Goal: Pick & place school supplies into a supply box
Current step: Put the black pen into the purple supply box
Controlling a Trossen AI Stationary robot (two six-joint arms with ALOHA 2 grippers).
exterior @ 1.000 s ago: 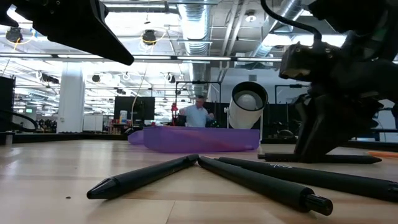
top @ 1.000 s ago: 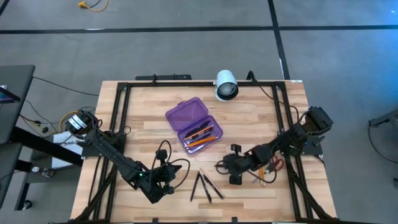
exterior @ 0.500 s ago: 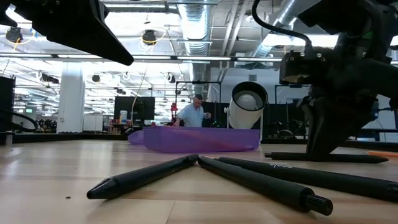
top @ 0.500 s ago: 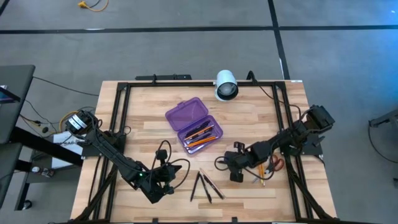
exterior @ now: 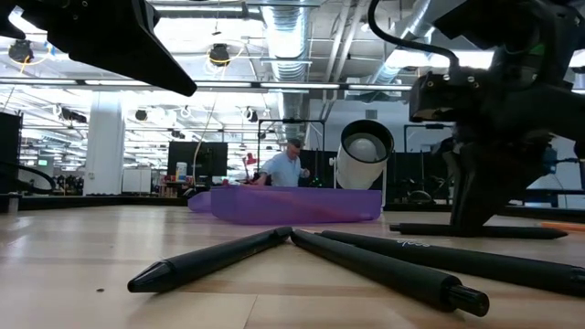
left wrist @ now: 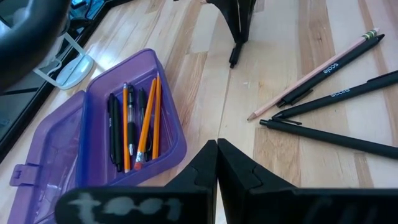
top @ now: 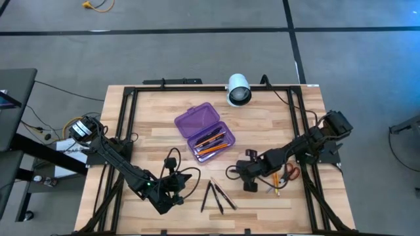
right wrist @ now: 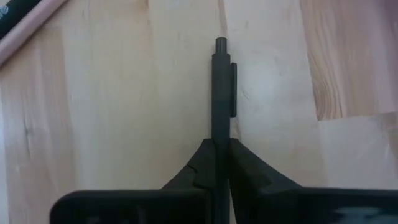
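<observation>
The supply box (top: 205, 131), translucent purple, lies open mid-table; its tray (left wrist: 134, 124) holds several orange pencils and black pens. Right of it my right gripper (top: 250, 184) points down at the table, shut on a black pen (right wrist: 221, 93) that lies flat. Three black pens and a pale pencil (top: 214, 195) lie loose near the front edge. Scissors with orange-red handles (top: 289, 172) and an orange pencil (top: 276, 185) lie under the right arm. My left gripper (left wrist: 217, 163) hovers shut and holding nothing at the front left (top: 176, 183). My right gripper pinches the black pen's barrel (right wrist: 221, 134) between its two fingers, back from the clip end (right wrist: 231, 81). The fingers come from above, steeply down, one on each long side. The pen lies flat on the table (exterior: 512, 232).
A white cylindrical lamp (top: 238, 90) stands at the far edge behind the box. Black frame rails (top: 128, 124) run along the table's sides. Cables loop near both wrists (top: 172, 160). A person stands in the room far behind the table (exterior: 285, 167).
My right gripper has shut on the black pen, its fingers closing from a small gap, and it has tipped more steeply downward. The pen still lies on the table.
</observation>
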